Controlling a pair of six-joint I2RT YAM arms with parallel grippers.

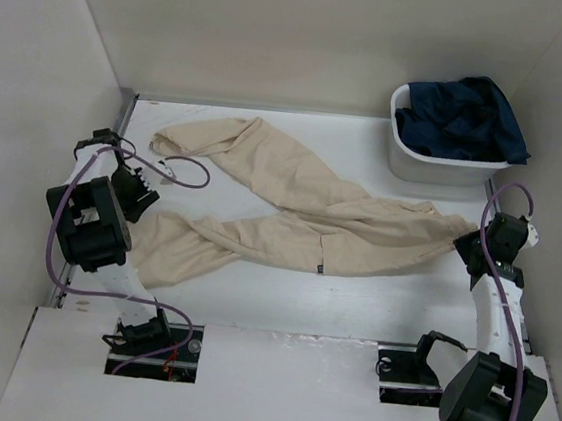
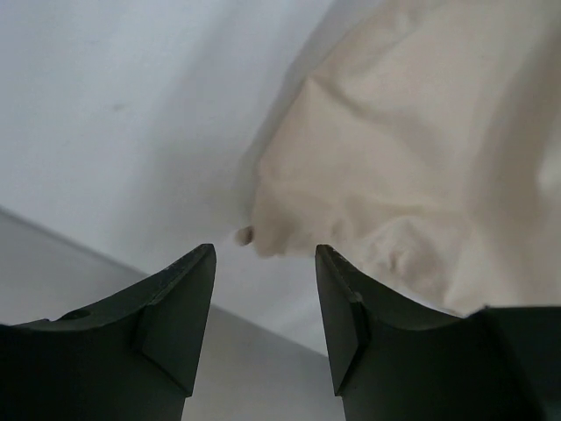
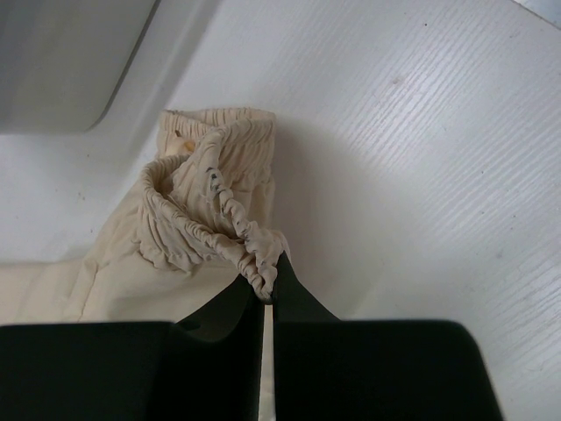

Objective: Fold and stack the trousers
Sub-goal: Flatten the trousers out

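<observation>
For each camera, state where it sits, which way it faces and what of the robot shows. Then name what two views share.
Top external: above and behind the arm bases, looking down on the table; the left arm, right arm, beige trousers and a bin of dark clothes show.
Left wrist: on the left arm, facing a trouser leg end; its open left gripper shows.
Right wrist: on the right arm, facing the elastic waistband; the right gripper is shut on it.
Shared: every view shows the trousers.
</observation>
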